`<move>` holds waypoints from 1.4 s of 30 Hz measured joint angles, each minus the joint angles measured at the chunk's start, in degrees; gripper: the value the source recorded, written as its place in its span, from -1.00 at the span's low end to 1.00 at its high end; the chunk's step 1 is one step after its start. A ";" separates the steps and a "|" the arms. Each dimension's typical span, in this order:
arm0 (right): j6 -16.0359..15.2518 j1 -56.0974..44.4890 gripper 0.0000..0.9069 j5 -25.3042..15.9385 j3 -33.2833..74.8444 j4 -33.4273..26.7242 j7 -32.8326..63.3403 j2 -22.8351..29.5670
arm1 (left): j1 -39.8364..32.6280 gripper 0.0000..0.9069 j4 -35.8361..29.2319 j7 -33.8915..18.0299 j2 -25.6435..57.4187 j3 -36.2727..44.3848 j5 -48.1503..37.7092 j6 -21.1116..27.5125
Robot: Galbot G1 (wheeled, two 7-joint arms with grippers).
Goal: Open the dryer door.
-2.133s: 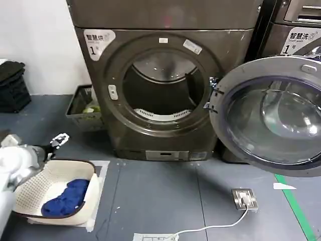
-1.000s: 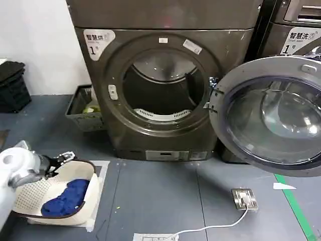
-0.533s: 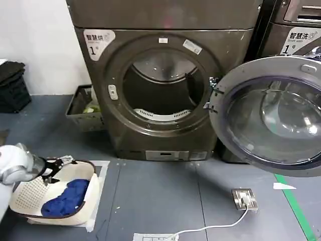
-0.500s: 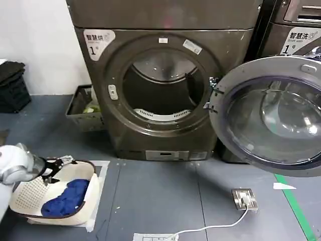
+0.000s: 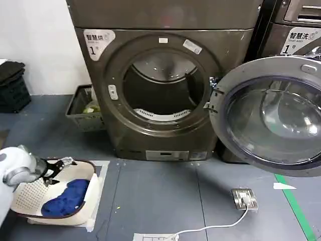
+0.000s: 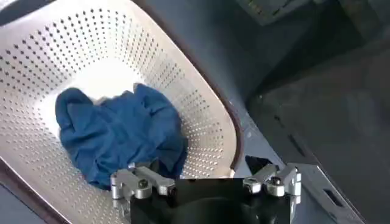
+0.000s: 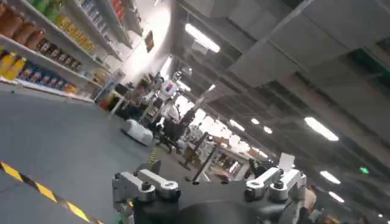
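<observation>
Dryer door [image 5: 273, 115] hangs swung wide on its hinge at the right of the drum opening [image 5: 163, 85], well apart from your left claw [image 5: 60, 165], which sits low at the far left with fingers spread wide over the white basket [image 5: 30, 193] holding blue cloth [image 6: 119, 137]. Your right claw [image 7: 207, 189] is spread too, facing the room.

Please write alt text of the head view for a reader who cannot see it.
The dryer door stands swung wide open to the right of the dryer, exposing the drum. At lower left, the left end effector, open, hovers over a white basket holding a blue cloth.
</observation>
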 joint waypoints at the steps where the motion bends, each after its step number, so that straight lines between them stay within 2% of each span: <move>1: 0.04 0.00 1.00 0.23 0.08 -0.01 -0.15 0.04 | 0.21 1.00 -0.20 0.12 -0.06 -0.01 0.14 0.08; 6: 0.30 0.04 1.00 1.41 0.22 0.05 -0.22 0.11 | 0.12 1.00 -0.51 -0.65 -0.24 0.12 -1.41 0.91; 12: 0.64 0.04 1.00 2.21 0.64 -0.02 -0.58 0.25 | -0.27 1.00 0.17 -3.35 0.15 0.48 -4.05 4.69; 27: 1.61 0.11 1.00 2.87 0.73 0.10 -1.77 0.62 | -1.06 1.00 0.79 -5.54 0.47 1.85 -3.83 4.77; 42: 1.47 0.56 1.00 2.57 0.68 0.07 -2.47 0.90 | -0.69 1.00 1.33 -5.53 0.46 1.55 -4.08 4.77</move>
